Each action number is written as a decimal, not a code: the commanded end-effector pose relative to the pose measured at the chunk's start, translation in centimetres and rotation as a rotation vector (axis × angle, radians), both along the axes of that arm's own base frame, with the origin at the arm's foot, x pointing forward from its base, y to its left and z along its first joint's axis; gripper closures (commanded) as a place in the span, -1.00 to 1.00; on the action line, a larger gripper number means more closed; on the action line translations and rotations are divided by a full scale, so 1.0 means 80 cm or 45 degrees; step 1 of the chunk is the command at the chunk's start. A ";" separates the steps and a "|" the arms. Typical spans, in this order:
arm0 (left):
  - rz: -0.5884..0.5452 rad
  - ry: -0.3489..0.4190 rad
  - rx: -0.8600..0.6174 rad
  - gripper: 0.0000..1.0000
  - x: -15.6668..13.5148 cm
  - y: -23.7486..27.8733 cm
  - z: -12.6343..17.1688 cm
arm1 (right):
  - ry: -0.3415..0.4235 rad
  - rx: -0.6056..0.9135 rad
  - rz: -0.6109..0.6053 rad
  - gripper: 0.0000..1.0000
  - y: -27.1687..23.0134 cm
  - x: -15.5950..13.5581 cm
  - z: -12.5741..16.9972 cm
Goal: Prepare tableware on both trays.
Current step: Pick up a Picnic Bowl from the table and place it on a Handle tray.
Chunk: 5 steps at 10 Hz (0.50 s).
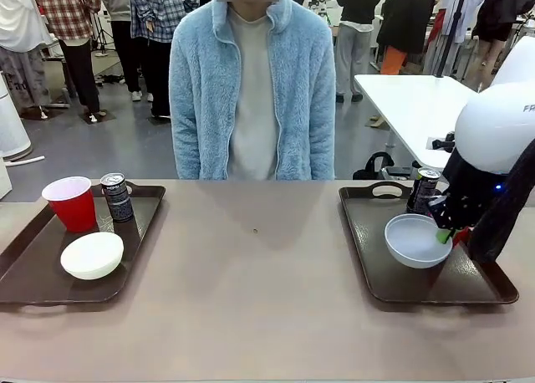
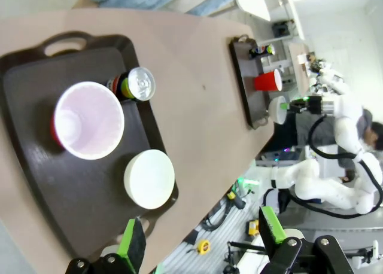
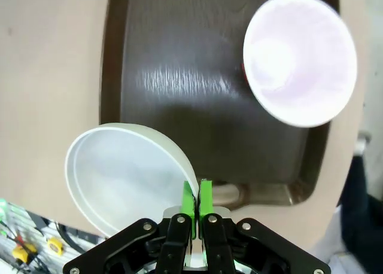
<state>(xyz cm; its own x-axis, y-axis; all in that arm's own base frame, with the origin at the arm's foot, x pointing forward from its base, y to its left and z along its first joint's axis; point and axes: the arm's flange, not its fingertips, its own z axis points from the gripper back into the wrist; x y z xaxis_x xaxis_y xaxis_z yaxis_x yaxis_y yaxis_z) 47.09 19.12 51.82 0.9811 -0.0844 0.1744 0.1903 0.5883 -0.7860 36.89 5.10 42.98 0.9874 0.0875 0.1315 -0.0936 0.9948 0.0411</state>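
Note:
On the left tray (image 1: 25,270) stand a red cup (image 1: 75,203), a dark can (image 1: 117,196) and a white bowl (image 1: 92,255). From above, the left wrist view shows this tray (image 2: 36,76), its cup (image 2: 88,119), can (image 2: 136,84) and bowl (image 2: 149,179), with my left gripper (image 2: 200,238) open and empty high over them. My right gripper (image 3: 196,199) is shut on the rim of the pale grey bowl (image 3: 125,178) over the right tray (image 3: 179,76). In the front view that bowl (image 1: 416,241) sits mid-tray (image 1: 368,266) near a can (image 1: 424,189). A second red cup (image 3: 296,58) stands on this tray.
A person in a pale blue fleece (image 1: 251,90) stands at the far edge of the table, hands out of sight. The tan tabletop (image 1: 251,274) lies bare between the trays. A white table (image 1: 410,107) stands behind at the right.

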 end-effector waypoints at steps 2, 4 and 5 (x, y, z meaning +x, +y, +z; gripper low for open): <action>-0.008 0.001 0.008 -1.00 -0.003 -0.001 0.002 | -0.080 0.077 -0.053 1.00 0.005 0.005 -0.050; -0.008 0.001 0.008 -1.00 -0.003 -0.001 0.002 | -0.124 0.086 -0.072 1.00 0.007 0.012 -0.065; -0.008 0.001 0.008 -1.00 -0.003 -0.001 0.002 | -0.129 0.098 -0.074 1.00 0.011 0.007 -0.064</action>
<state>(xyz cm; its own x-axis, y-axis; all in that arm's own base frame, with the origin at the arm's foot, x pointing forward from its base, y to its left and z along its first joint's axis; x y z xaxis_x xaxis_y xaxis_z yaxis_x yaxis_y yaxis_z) 47.10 19.12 51.82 0.9811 -0.0844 0.1744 0.1903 0.5883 -0.7860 40.20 5.55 39.75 0.9769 0.0337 0.2109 -0.0535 0.9946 0.0890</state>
